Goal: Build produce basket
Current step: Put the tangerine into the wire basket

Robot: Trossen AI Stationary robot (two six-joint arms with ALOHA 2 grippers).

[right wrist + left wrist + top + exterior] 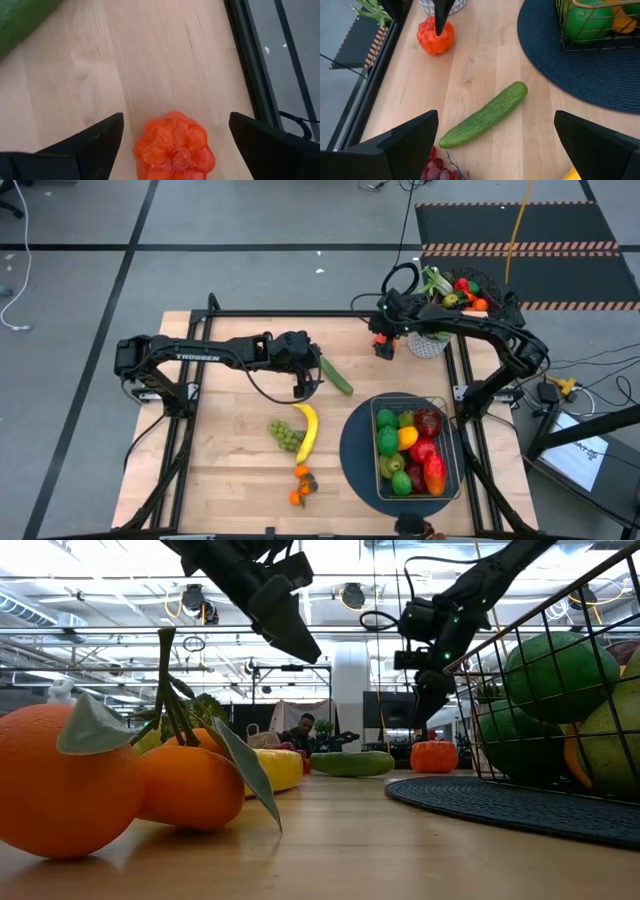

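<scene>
Orange pepper-looking thing [174, 147] sits right under the right gripper [381, 346], fingers spread wide on either side of it, nothing held yet. My read is it's lined up that way for a straight drop and pinch. Same deal on the other side: the left gripper [303, 387] hangs jaws apart and empty just beside the cucumber [485, 115], probably next in line.

Wire basket [457, 442] sits on the dark round mat [352, 452] at the near right, already mostly full of green, red and yellow pieces. Banana [306, 429], grapes [285, 434] and small oranges [301, 485] lie loose on the wood to its left.

Top-down view gives the whole layout. Only the right wrist camera shows how centred the pepper is between the fingers. Table-level view still shows the pepper and both grippers past big oranges up front.
</scene>
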